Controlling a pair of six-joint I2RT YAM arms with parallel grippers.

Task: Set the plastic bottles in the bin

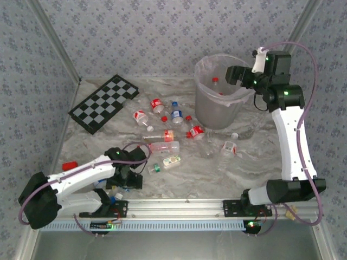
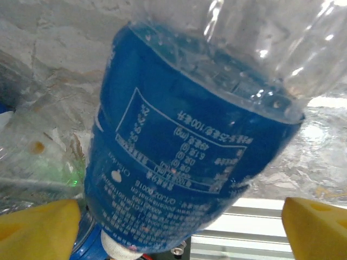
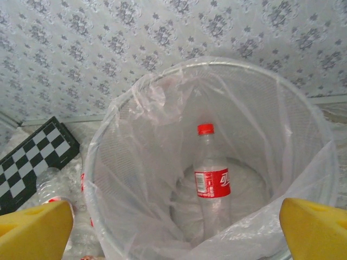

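Left tool point(image 2: 178, 226), well apart from bin point(image 1: 214, 111), straddling blue-label bottle point(image 2: 195, 146), released; slick round body possibly squirting sideways on closing. Right tool point(image 3: 174, 227) hovering released above bin.

We see a blue-labelled bottle point(image 2: 190, 162), its print white. The bin point(image 3: 108, 162) is translucent grey; the red-capped bottle point(image 3: 211, 184) in it has a red label with white lettering. The chequered board point(image 1: 105, 103) is black and white, the table point(image 1: 260, 157) marbled grey-white, the wallpaper point(image 1: 162, 32) pale blue-grey with a floral repeat.
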